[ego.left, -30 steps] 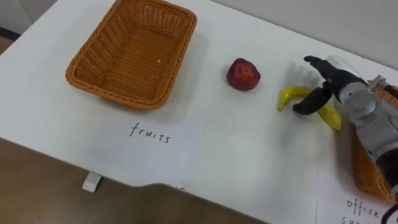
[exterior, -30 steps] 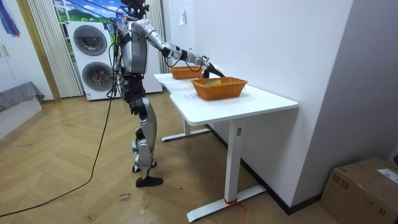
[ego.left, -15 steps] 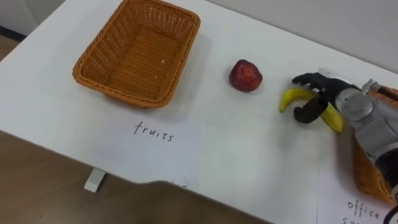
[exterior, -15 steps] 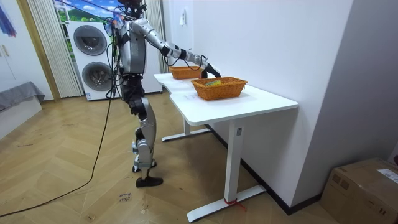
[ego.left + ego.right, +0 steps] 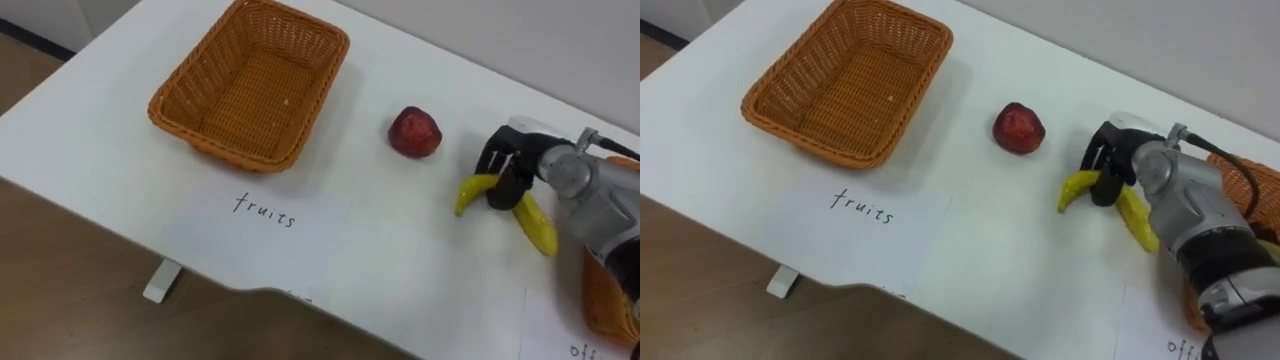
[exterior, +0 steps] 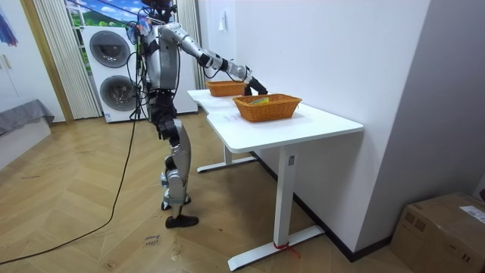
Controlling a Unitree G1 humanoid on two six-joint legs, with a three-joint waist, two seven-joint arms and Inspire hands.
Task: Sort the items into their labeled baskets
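A yellow banana (image 5: 537, 227) lies on the white table (image 5: 400, 265) at the right. My right hand (image 5: 522, 160) comes in from the right and sits over the banana's bend, its dark fingers (image 5: 1102, 172) curled round it. A red apple (image 5: 414, 132) rests just left of the hand, apart from it. The empty wicker fruit basket (image 5: 215, 145) stands at the far left, behind a paper label (image 5: 265, 215) marked "fruits". In the room view I stand at the table's end on the room view's left, right arm stretched over the table.
A second wicker basket (image 5: 1240, 185) shows at the right edge behind my forearm, with a paper label (image 5: 1185, 345) at its front. The table's near edge (image 5: 200, 285) runs along the bottom left, with wooden floor below. Bare tabletop lies between the apple and the fruit basket.
My right hand's fingers have curled from open round the banana's bend. The whole eye view has shifted, so that is the camera's move.
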